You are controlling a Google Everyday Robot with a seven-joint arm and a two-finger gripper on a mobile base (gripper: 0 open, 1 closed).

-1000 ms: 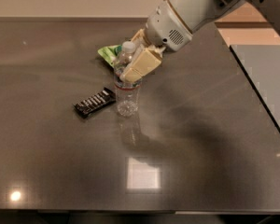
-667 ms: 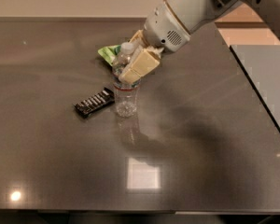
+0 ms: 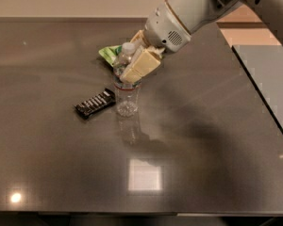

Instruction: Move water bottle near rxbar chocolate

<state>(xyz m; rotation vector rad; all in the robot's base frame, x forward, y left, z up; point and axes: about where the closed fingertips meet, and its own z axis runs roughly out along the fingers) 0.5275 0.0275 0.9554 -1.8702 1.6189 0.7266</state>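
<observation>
The water bottle [image 3: 126, 94] is a small clear bottle with a white cap and a thin red-and-white band. It stands on the dark table, tilted slightly, just right of the rxbar chocolate [image 3: 95, 103], a flat black wrapper with white lettering. My gripper [image 3: 132, 64] comes in from the upper right. Its tan fingers [image 3: 140, 66] are partly open around the upper half of the bottle. The bottle's base rests at the table surface, almost touching the bar's right end.
A green snack bag [image 3: 109, 53] lies just behind the bottle, partly hidden by it and my gripper. The dark table [image 3: 61, 164] extends wide to the left and front. Its right edge [image 3: 254, 91] runs diagonally, with a grey surface beyond.
My gripper and the water bottle stay almost where they were, beside the bar. No clear movement shows.
</observation>
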